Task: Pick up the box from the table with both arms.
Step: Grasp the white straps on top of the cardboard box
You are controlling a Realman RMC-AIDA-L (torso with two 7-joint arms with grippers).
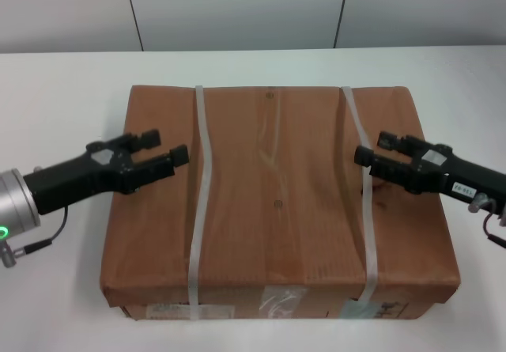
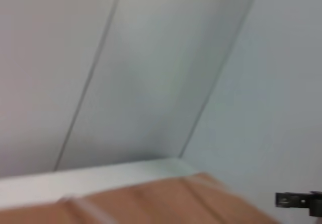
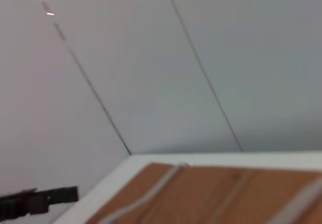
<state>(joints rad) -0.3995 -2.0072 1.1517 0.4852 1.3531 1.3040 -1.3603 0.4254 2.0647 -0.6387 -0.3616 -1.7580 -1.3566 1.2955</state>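
Box (image 1: 277,202) on table (image 1: 63,99), left gripper (image 1: 164,151) and right gripper (image 1: 370,149) above its top, fingers spread

Brown cardboard box (image 1: 277,202) lies flat on the white worktop (image 1: 63,115); two whitish straps (image 1: 198,210) cross it; torn labels in front.

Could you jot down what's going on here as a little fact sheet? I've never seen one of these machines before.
Object: brown cardboard box, large and flat
Binding: two whitish straps running front to back
Front side: torn labels and tape
Surface: white table, much wider than the box
Left hand: over the box's left part, fingers open, pointing inward
Right hand: over the box's right part, near the right strap, fingers open, pointing inward
Box status: resting on the table
Background: pale panelled wall
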